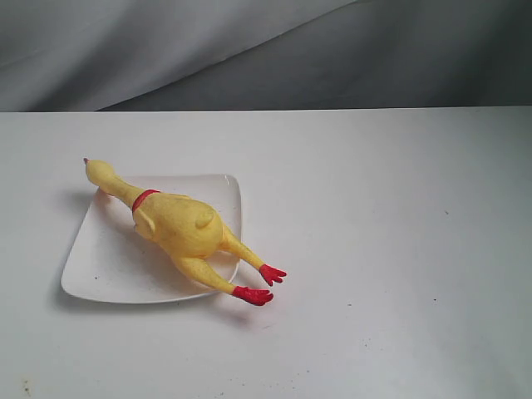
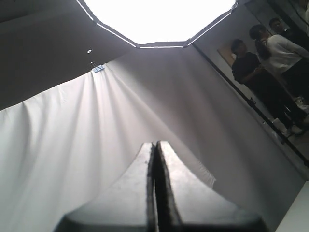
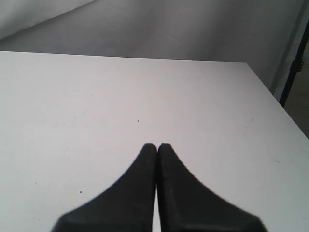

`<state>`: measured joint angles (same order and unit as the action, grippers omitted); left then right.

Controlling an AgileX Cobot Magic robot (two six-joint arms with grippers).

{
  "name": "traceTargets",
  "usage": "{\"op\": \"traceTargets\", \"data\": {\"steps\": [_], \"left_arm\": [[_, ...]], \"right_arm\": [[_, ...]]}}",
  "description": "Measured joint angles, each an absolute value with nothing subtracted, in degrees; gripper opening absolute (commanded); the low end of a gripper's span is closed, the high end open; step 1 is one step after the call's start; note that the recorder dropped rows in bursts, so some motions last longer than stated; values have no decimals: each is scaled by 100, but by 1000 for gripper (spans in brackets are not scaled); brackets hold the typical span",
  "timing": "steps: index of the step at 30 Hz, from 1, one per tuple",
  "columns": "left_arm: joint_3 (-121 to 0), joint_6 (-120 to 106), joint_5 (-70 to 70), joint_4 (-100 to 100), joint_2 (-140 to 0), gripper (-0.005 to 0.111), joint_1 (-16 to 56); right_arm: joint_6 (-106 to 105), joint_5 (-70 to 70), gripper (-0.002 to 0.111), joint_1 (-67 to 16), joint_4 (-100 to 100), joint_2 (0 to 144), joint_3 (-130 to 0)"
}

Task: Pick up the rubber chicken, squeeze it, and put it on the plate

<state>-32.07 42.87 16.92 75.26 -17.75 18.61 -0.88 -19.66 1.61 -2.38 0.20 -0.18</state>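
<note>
The yellow rubber chicken (image 1: 179,226) lies across the white plate (image 1: 100,266) at the left of the exterior view. Its head hangs past the far left corner and its red feet stick out over the near right edge. No arm shows in that view. My left gripper (image 2: 155,144) is shut with nothing in it and points up at the backdrop and a ceiling light. Over bare table, my right gripper (image 3: 157,145) is shut and holds nothing. Neither wrist view shows the chicken or the plate.
The white table (image 1: 382,249) stretches to the right of the plate. A grey cloth backdrop (image 1: 266,50) hangs behind it. People (image 2: 251,63) stand beyond the backdrop in the left wrist view. The table's side edge (image 3: 263,82) and a dark stand (image 3: 294,63) show in the right wrist view.
</note>
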Motion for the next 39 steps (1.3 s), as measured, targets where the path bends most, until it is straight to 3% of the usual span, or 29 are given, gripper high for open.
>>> {"op": "traceTargets", "data": {"steps": [12, 17, 39], "left_arm": [[-3207, 4276, 1790, 7526, -474, 0, -144], [-3207, 4182, 1800, 7526, -54, 0, -659], [-3207, 4995, 1540, 7433, -29, 0, -862]], "right_arm": [[-88, -1966, 0, 161, -238, 20, -18], [-88, -1966, 0, 161, -238, 20, -18], [-88, -1966, 0, 161, -238, 20, -18]]}}
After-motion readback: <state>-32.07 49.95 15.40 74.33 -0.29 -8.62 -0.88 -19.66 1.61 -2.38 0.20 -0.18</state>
